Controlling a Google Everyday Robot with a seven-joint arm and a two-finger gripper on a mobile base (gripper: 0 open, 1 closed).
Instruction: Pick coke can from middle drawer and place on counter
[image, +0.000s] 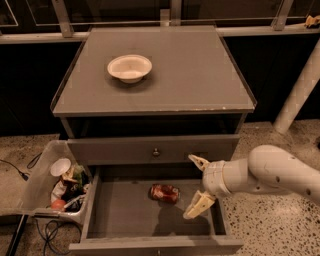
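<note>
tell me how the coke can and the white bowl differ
The coke can is red and lies on its side in the open middle drawer. The white bowl stands upright on the counter. The coke can is shorter than the white bowl is wide. The open hand hangs over the drawer just right of the coke can, far from the white bowl. Shared: the hand holds neither.

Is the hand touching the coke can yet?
Apart. The camera view shows the open hand at the right side of the drawer, with bare drawer floor between it and the can, which lies on its side.
</note>
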